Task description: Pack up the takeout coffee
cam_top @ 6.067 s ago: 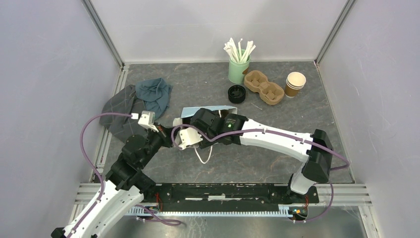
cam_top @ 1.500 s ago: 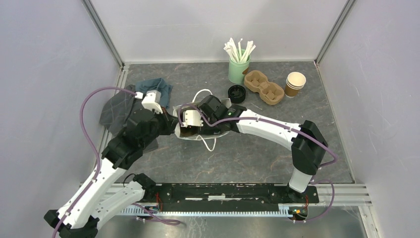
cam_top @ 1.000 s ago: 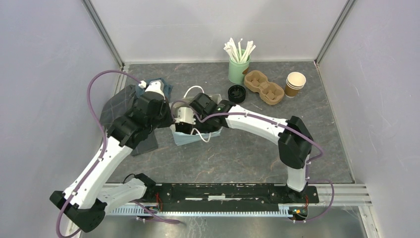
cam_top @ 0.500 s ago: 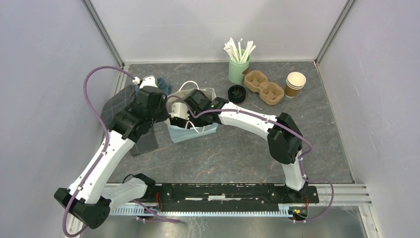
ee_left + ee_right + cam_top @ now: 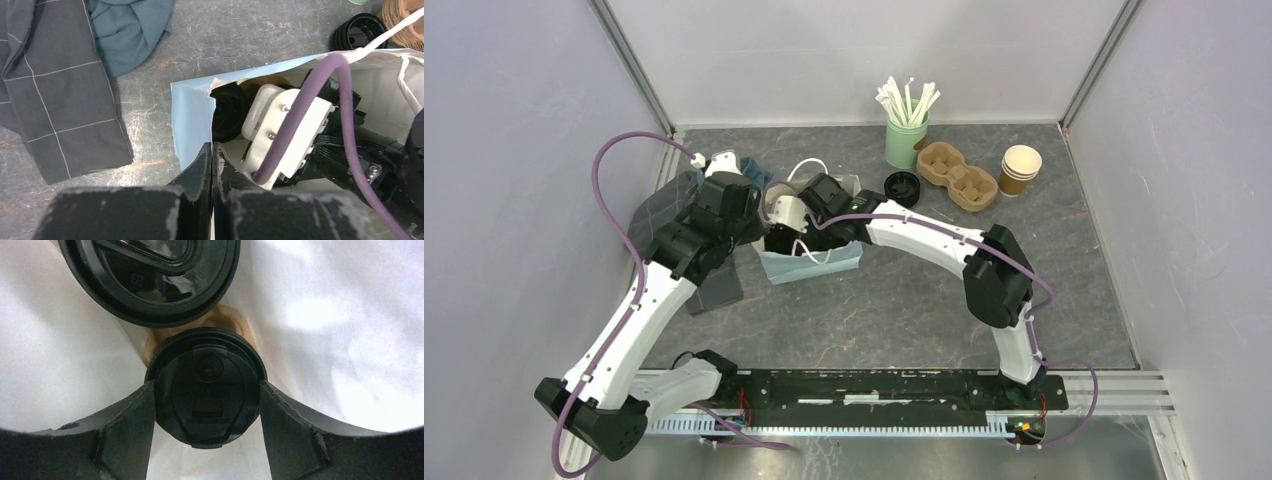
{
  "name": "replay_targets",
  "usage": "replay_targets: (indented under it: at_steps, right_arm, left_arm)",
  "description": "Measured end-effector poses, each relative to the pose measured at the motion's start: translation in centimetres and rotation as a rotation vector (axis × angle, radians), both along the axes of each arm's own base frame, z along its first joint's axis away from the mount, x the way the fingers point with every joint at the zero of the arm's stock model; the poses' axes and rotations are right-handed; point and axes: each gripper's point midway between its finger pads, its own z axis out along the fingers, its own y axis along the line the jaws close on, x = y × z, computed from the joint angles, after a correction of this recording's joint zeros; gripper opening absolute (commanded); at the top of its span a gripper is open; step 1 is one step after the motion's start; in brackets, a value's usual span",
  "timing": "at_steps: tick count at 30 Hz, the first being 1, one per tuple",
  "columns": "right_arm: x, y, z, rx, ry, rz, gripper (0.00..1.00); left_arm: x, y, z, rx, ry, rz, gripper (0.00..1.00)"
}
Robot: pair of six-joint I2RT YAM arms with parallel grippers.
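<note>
Top external view: a pale blue paper bag (image 5: 819, 262) is seen standing on the counter (image 5: 904, 300) left of centre, just beside a grey checked cloth (image 5: 659, 215); the left tool (image 5: 758, 238) is set at the bag's left rim, and the right tool (image 5: 776, 236) is lowered into the bag's mouth, its jaws hidden from above; a stack of black lids (image 5: 902, 188) lies near the bag's far corner, with a green cup of straws (image 5: 906, 140), a pulp cup carrier (image 5: 957, 175) and a stack of lidless cups (image 5: 1020, 170) further along the far edge.

Left wrist view: the left tool (image 5: 212, 150) is closed flat on the bag's (image 5: 192, 120) torn rim, the paper being pinched between its fingers with no gap left; a black lid (image 5: 230, 112) is seen inside the bag, beside the right arm's white wrist housing (image 5: 285, 130).

Right wrist view: a lidded cup (image 5: 207, 375) is gripped by the right tool (image 5: 207, 387), whose fingers (image 5: 130, 425) are spread wide and pressed against both sides of the lid's rim; a second lidded cup (image 5: 150, 270) is seen just beyond it; both are enclosed by the bag's white inside (image 5: 340, 315); whether the two cups touch cannot be told.
</note>
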Motion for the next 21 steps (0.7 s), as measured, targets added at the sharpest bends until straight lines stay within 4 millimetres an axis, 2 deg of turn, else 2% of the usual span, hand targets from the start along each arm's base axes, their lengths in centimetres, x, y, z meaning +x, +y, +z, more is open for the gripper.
replay_targets:
  at_steps: [3,9,11,21]
  right_arm:
    - [-0.3,-0.4,0.3,0.013,0.024,-0.039,0.72]
    - [-1.5,-1.6,1.7,0.030,0.077,-0.102,0.84]
    - [-1.9,-1.8,2.2,0.036,0.087,-0.115,0.97]
    - [-3.2,-2.8,5.3,0.081,0.105,-0.164,0.98]
  left_arm:
    - [0.0,0.0,0.0,-0.001,-0.001,0.000,0.02]
    - [0.0,-0.1,0.0,-0.004,0.001,-0.004,0.02]
    - [0.0,-0.2,0.0,-0.008,0.002,-0.009,0.02]
    - [-0.5,-1.7,0.0,-0.062,0.021,-0.078,0.02]
